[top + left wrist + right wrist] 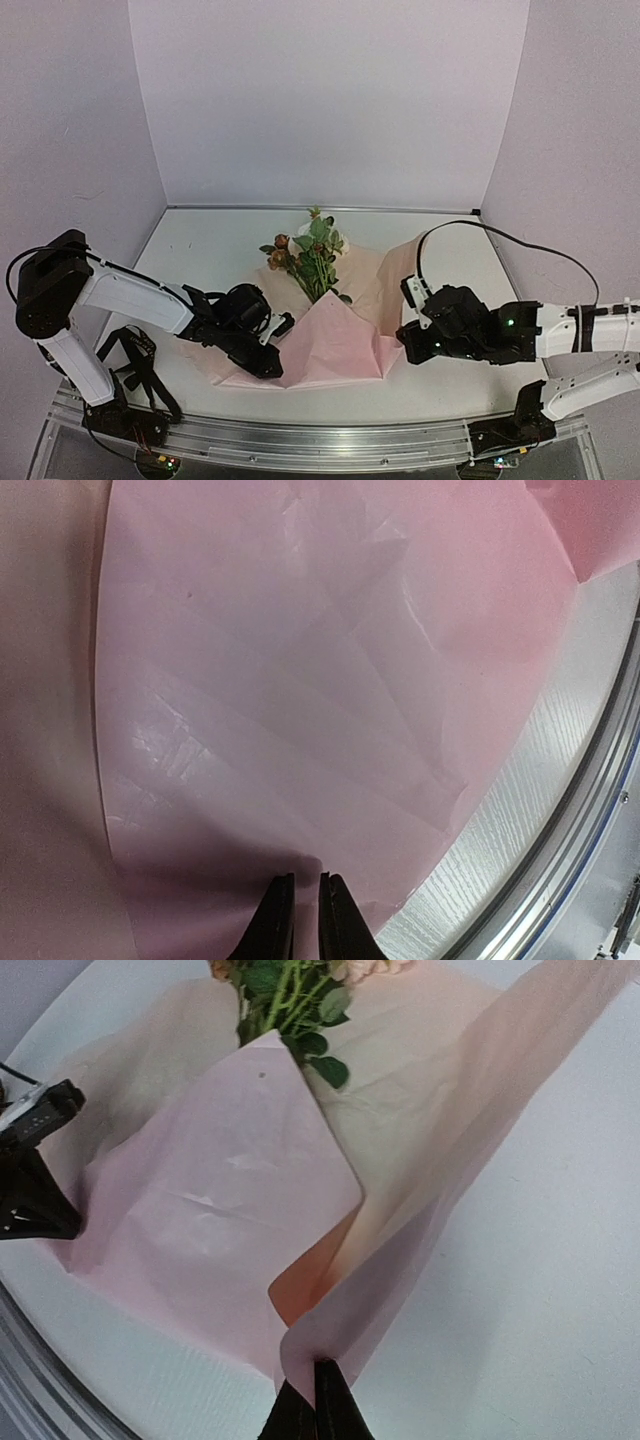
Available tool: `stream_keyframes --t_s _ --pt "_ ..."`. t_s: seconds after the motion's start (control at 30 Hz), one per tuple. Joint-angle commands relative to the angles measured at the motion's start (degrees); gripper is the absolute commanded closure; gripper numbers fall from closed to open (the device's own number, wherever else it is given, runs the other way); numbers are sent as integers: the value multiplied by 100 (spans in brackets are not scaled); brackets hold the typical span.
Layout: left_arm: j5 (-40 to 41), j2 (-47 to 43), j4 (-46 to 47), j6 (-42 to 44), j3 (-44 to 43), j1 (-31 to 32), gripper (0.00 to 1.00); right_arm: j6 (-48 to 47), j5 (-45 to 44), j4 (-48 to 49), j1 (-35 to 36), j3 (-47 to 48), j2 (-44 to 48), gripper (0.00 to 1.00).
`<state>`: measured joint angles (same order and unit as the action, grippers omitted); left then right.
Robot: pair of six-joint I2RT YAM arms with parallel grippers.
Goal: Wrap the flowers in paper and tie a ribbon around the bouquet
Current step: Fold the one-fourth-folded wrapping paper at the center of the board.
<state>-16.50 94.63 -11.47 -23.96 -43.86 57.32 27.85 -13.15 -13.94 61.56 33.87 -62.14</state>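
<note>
table [200, 250]: white, carries everything, both arms bolted at its near edge.

paper [335, 345]: spread flat mid-table. Near flap is folded up over the stems, point towards the blooms. Right side is lifted off the table in a tall fold. My read: it's held up so it can swing across as the next wrap layer. Left edge lies flat.

flowers [312, 250]: lie on the far half of the paper, heads and leaves past the fold, stems hidden under the flap. Centred like that, both sides can close over them into a cone.

ribbon: lying in black loops at the table's near left corner. Tying not started, and wrapping looks under halfway.

left arm [130, 290]: reaches in low from the left, forearm near the table, wrist at the paper's left edge.

right arm [560, 330]: comes in low from the right, wrist turned towards the sheet.

right gripper [313, 1380]: jaws pinched closed on the paper's lifted right edge, and the sheet fans up and away from the tips.

left gripper [306, 880]: jaws down to a thin slit right at the paper's edge, low over the table. Can't tell if the sheet is actually between them.

risk: the sheet is thin, so a sharp pull from either side could tear it or drag the flowers off centre.
</note>
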Motion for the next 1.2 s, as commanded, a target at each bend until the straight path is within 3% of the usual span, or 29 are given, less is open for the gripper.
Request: stream_keyframes --t_s 0.0,0.43,0.57,0.77,1.17 --pt "156 30 127 -3 -82 -10 90 -143 649 342 183 696 -700 100" --pt "11 -503 3 -23 -119 -186 87 386 1269 1202 227 1625 -2577 100" --pt "-566 -1017 55 -82 -242 -626 76 471 1403 1330 226 1688 -2832 100" --pt "-917 -1053 53 -108 -1263 -1116 48 476 1470 1350 225 1743 -2998 100" --pt "-765 28 -261 -59 -2330 -1433 40 443 1471 1350 228 1833 -3099 100"
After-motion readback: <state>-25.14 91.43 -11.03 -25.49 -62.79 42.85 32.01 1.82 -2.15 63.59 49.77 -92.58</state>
